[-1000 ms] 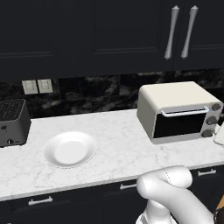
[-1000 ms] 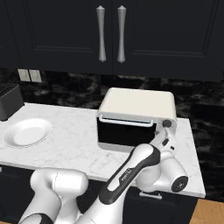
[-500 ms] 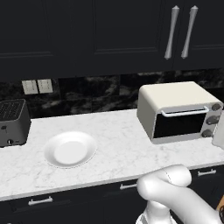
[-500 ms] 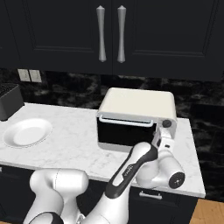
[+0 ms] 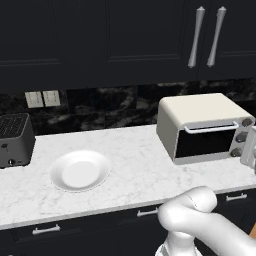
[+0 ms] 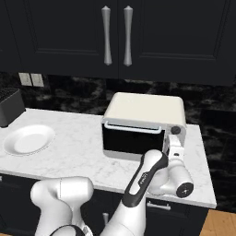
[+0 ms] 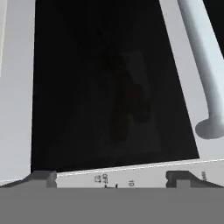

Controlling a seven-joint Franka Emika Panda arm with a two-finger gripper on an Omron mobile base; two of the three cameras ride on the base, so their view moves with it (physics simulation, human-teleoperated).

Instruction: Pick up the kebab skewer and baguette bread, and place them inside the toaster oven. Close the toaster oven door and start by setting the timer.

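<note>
The cream toaster oven stands on the counter with its dark glass door shut. My gripper hovers at the oven's right end, by the round knobs. In the hand view my gripper is open, its fingertips spread over a pale strip printed with dial marks. The pale bar handle runs along the right. A faint dark shape shows behind the glass; I cannot tell what it is. The kebab skewer and the baguette bread are hidden.
A white plate lies bare on the marble counter, left of the oven. A black slot toaster stands at the far left. Dark cabinets with long handles hang above.
My arm has shifted only slightly. The gripper stays open at the oven's knob end.
</note>
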